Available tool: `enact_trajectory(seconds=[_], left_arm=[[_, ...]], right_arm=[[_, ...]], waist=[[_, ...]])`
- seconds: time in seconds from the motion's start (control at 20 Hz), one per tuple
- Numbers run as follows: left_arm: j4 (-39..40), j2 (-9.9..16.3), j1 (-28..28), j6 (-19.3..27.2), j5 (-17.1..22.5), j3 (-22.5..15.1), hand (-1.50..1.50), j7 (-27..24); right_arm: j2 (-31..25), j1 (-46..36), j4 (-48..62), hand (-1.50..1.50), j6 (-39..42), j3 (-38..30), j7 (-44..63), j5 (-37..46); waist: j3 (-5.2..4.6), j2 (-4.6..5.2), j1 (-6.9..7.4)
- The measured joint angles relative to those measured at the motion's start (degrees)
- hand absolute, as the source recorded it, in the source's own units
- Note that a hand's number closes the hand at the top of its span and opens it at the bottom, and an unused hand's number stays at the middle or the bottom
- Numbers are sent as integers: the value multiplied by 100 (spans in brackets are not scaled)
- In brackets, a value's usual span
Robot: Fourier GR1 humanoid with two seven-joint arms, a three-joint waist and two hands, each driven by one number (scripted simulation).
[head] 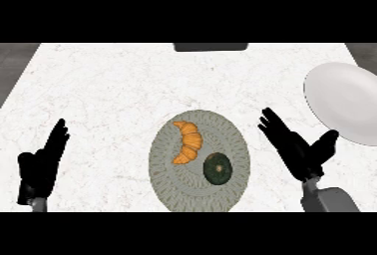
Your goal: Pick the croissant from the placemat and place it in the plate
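While the croissant (188,142) sits on the round placemat (165,172) beside a dark green avocado (217,168), the right hand (298,147) hovers just right of the mat, fingers spread, holding nothing. Left hand (40,164) rests open near the left edge. White plate (342,102) is cut off at the right.
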Motion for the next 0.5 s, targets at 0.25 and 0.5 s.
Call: enact_trajectory(seconds=[0.25, 0.5], left_arm=[[29, -289, -8, -135, 114, -248, 0, 298], [82, -666, -52, -326, 349, -496, 0, 498]], right_arm=[[-34, -1023, -134, 150, -471, -315, -328, 412], [-579, -1683, -81, -150, -1679, -411, -504, 1885]], waist=[[-123, -12, 74], [-193, -25, 56]])
